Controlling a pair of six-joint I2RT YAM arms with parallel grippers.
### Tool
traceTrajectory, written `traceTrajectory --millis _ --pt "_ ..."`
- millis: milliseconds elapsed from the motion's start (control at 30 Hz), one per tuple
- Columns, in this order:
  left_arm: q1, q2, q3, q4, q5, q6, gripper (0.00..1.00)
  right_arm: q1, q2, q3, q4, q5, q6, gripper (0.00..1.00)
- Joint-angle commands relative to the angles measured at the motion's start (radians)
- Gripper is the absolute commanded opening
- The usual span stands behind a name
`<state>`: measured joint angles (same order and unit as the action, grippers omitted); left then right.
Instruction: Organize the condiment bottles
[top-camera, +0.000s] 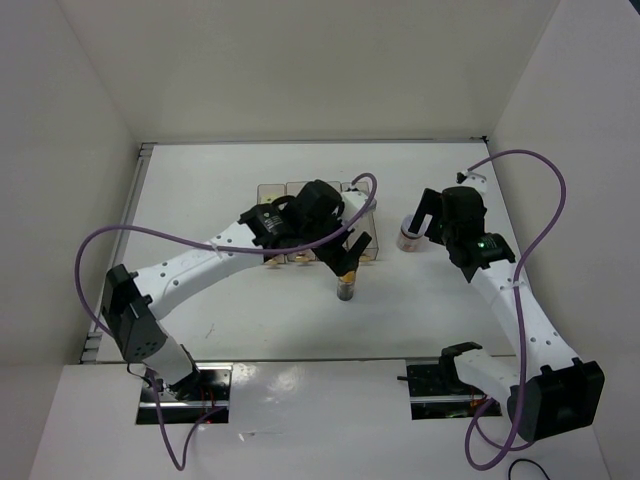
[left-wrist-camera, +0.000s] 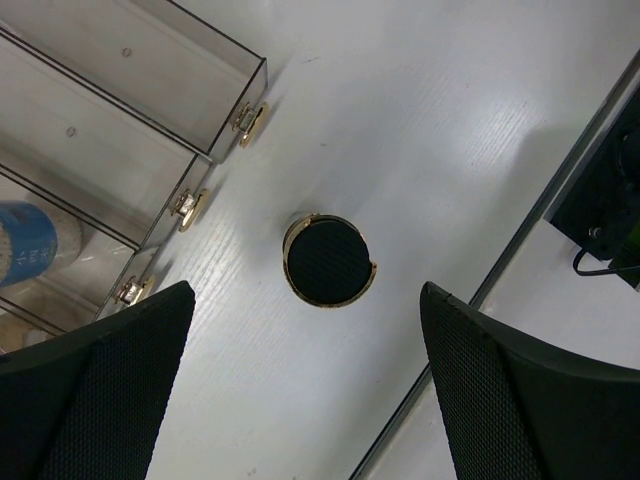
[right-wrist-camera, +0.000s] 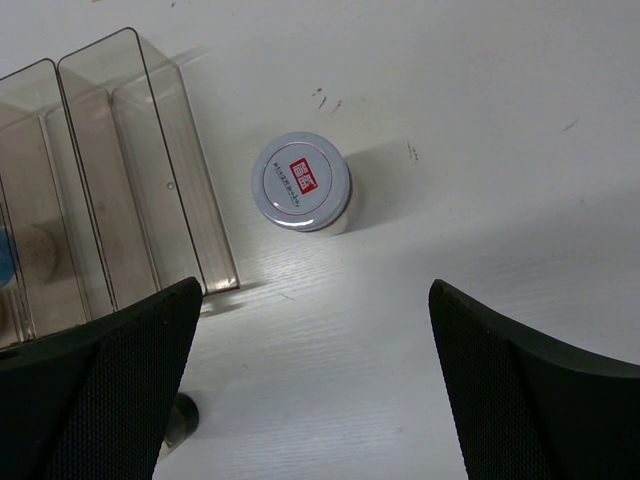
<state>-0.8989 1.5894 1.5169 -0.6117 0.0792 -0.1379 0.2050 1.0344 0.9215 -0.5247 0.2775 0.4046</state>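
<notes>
1. Left gripper (top-camera: 349, 253): jaws wide, holding nothing. It hangs directly above the dark bottle with the gold cap (left-wrist-camera: 328, 260).
2. Dark bottle: upright on the desk (top-camera: 230, 300) near its middle. It stands just on the near-edge side of the row of clear bins (left-wrist-camera: 100, 120), apart from their gold front handles.
3. Right gripper (right-wrist-camera: 315, 290): jaws wide, holding nothing. It is poised over the white bottle with the silvery lid (right-wrist-camera: 300, 182).
4. White bottle: upright, toward the desk's right edge, just beside the outermost bin and not touching it.
5. Step in hand, as judged: taking up the dark bottle for binning.
   - The descent should be straight, with the cap kept evenly between the two fingers.
   - The jaws should close on the body below the cap, not on the cap rim.
   - The bottle is narrow and looks apt to tip, so one finger arriving first could knock it over.
   - The lift should rise above the bin's front wall before moving toward the far edge.
6. Differences between views:
   - The left wrist view alone shows the cap's position between the fingers; both wrist views show a blue-labelled bottle (left-wrist-camera: 25, 240) in one bin.
   - The right wrist view alone shows the red mark on the white bottle's lid.
   - The top view alone shows both arms at once, but the left arm hides most of the bins, so what else they hold cannot be told.
</notes>
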Motion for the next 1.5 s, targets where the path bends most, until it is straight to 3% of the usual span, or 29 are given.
traceTrajectory --millis 0,900,1200,1467 --pt "0.000 0.023 -0.010 0.052 -0.007 -0.003 0.99 -0.003 -0.022 -0.009 0.032 0.029 0.011 0.98" --pt "-0.029 0.144 -0.021 0.079 -0.016 0.024 0.95 -0.003 -0.050 -0.009 0.032 0.040 0.020 0.98" --pt "-0.029 0.164 0.011 0.079 -0.004 0.024 0.85 -0.003 -0.050 -0.009 0.032 0.040 0.020 0.98" --pt "-0.029 0.193 0.031 0.079 0.005 0.015 0.70 -0.003 -0.082 -0.009 0.032 0.078 0.039 0.98"
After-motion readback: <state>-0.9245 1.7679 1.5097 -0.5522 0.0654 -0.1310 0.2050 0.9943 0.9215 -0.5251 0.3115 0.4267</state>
